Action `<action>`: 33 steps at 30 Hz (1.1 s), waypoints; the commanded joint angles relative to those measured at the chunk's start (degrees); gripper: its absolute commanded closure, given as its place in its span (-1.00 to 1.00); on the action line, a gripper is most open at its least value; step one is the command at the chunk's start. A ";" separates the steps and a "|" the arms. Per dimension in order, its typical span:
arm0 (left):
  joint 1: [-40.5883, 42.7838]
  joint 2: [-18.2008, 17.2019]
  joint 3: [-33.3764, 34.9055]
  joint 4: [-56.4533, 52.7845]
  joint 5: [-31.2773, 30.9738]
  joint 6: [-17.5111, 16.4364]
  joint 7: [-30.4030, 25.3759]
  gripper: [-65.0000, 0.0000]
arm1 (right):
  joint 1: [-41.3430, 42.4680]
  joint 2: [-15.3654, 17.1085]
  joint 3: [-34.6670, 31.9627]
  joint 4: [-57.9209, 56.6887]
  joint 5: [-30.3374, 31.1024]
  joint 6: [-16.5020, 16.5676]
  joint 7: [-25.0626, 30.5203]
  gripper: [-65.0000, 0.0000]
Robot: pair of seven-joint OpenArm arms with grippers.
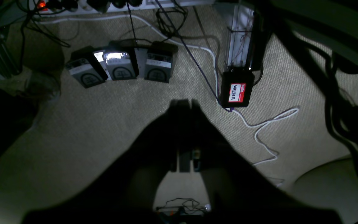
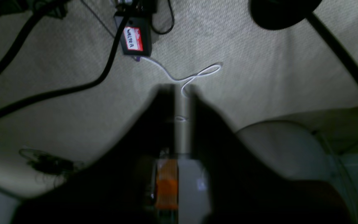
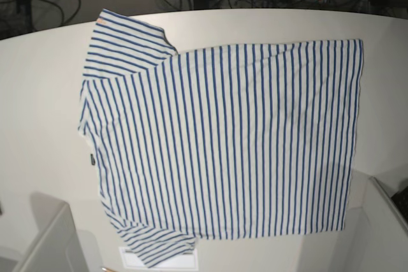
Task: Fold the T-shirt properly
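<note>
Evidently no fold has begun: the white cotton T-shirt with thin blue stripes lies spread flat across the pale tabletop, filling the frame's middle. Next, both arms must descend to grasp an edge. Both hang off the tabletop over carpet; the right pincer looks clenched, the left pincer slightly parted, empty.

The base view looks steeply down on the table from overhead. Both wrist views face the carpeted floor, sharing the red-labelled black box and white cable.
</note>
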 commanded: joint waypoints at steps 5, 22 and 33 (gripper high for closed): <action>0.96 0.10 0.08 -0.02 -0.19 0.36 0.16 0.05 | -0.46 0.08 0.16 0.39 0.01 0.32 0.04 1.00; 1.75 -1.31 0.52 -0.11 0.25 0.45 0.69 1.00 | -0.98 -0.01 -0.01 0.39 -0.08 0.32 -0.05 1.00; 2.80 -2.28 0.16 0.07 0.08 0.45 0.16 1.00 | -0.98 0.08 -0.01 0.39 -0.08 0.32 -0.05 1.00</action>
